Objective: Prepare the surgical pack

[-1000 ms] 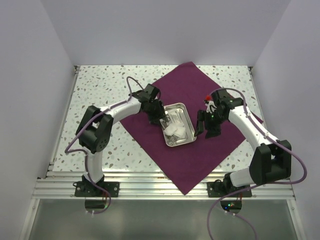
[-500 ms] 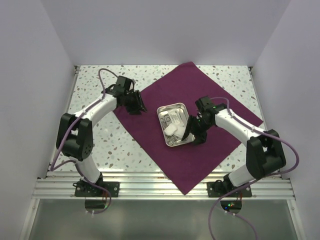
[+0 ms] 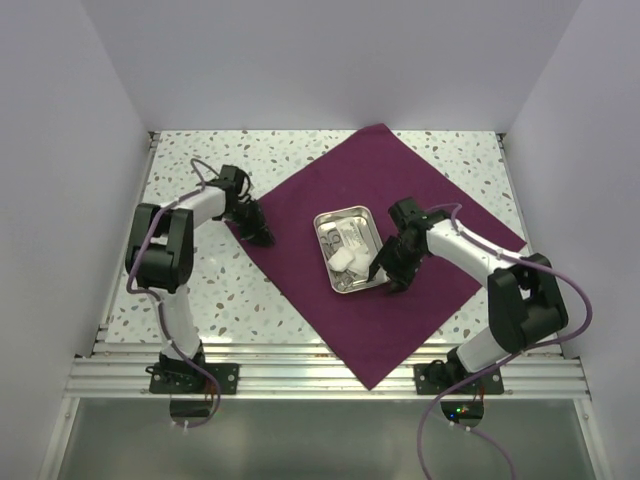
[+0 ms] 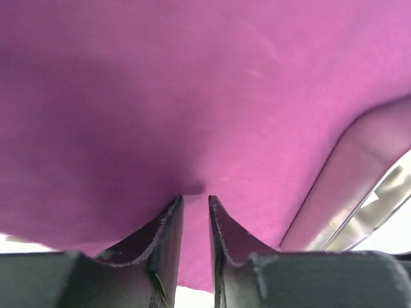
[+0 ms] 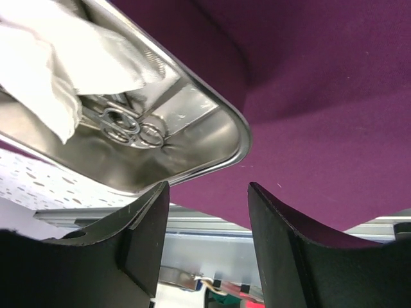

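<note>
The surgical pack is a deep purple cloth [image 3: 400, 180] spread flat as a diamond on the table. A metal tray [image 3: 345, 212] sits on its middle, holding white gauze [image 3: 352, 260] and scissors [image 3: 345, 238]. My left gripper [image 3: 260, 235] is at the cloth's left corner. In the left wrist view [image 4: 196, 200] its jaws stand a narrow gap apart, with the tips down on the cloth [image 4: 192, 96]. My right gripper [image 3: 388, 275] is open beside the tray's near right corner. In the right wrist view [image 5: 207, 186] the tray rim [image 5: 241, 144] lies just past its fingers.
The speckled white table [image 3: 190, 290] shows to the left of the cloth. White walls close in the left, back and right. An aluminium rail [image 3: 300, 370] runs along the near edge. The cloth's near corner hangs over that rail.
My left gripper left the tray and moved left to the cloth's left corner. My right gripper moved left and down to the tray's near right corner.
</note>
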Robot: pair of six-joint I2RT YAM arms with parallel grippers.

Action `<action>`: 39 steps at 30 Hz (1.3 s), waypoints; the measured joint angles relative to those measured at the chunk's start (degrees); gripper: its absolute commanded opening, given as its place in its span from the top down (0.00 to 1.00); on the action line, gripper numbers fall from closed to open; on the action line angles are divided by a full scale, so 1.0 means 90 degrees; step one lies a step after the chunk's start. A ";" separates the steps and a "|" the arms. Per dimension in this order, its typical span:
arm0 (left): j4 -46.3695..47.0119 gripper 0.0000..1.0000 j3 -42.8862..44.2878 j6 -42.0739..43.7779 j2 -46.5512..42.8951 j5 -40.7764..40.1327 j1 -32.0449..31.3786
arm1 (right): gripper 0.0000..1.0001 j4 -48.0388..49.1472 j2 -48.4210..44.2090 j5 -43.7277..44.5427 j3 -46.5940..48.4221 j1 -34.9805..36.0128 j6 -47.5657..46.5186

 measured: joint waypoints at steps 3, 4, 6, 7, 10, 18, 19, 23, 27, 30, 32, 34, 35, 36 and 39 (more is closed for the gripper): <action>-0.0129 0.75 0.0000 0.0024 0.0066 0.0126 0.0398 | 0.44 0.0010 0.0051 0.0022 -0.0080 0.0000 0.0078; -0.0163 0.76 0.0000 0.0027 0.0087 0.0185 0.0520 | 0.44 0.0010 0.0085 0.0046 -0.0087 0.0000 0.0092; -0.0219 0.76 0.0000 0.0056 0.0129 0.0318 0.0729 | 0.44 0.0080 0.0170 0.0097 -0.0112 0.0000 0.0114; -0.0240 0.76 0.0000 0.0073 0.0148 0.0389 0.0821 | 0.45 0.0129 0.0214 0.0117 -0.0126 0.0000 0.0119; -0.0267 0.76 -0.0032 0.0102 0.0155 0.0500 0.1059 | 0.46 0.0304 0.0427 0.0117 -0.0141 0.0000 0.0129; -0.0464 0.76 -0.0068 0.0260 0.0155 0.0597 0.1719 | 0.56 0.0454 0.1231 0.0119 0.0194 0.0100 -0.0107; -0.0491 0.76 -0.0068 0.0267 0.0155 0.0597 0.1807 | 0.58 0.0440 0.1285 0.0121 0.0296 0.0121 -0.0170; -0.0578 0.76 -0.0068 0.0374 0.0155 0.0605 0.2125 | 0.77 0.0250 0.1547 0.0112 0.0835 0.0148 -0.0605; -0.0622 0.76 -0.0068 0.0413 0.0158 0.0607 0.2375 | 0.82 0.0068 0.1938 0.0141 0.1664 0.0129 -0.1302; -0.0627 0.76 -0.0061 0.0413 0.0194 0.0656 0.2436 | 0.92 -0.0180 0.2174 0.0236 0.2181 0.0131 -0.1923; -0.0644 0.76 -0.0041 0.0415 0.0238 0.0741 0.2480 | 1.00 -0.0403 0.2380 0.0325 0.2518 0.0124 -0.2375; -0.0697 0.76 0.0005 0.0413 0.0306 0.0845 0.2550 | 1.00 -0.0580 0.2613 0.0369 0.2827 0.0090 -0.2798; -0.0736 0.76 0.0039 0.0410 0.0345 0.0903 0.2591 | 1.00 -0.0634 0.2688 0.0386 0.2931 0.0068 -0.2960; -0.0765 0.76 0.0066 0.0410 0.0374 0.0937 0.2635 | 1.00 -0.0697 0.2773 0.0401 0.3045 0.0032 -0.3150; -0.0867 0.76 0.0155 0.0410 0.0454 0.1013 0.2805 | 1.00 -0.0906 0.2965 0.0396 0.3330 -0.0160 -0.3716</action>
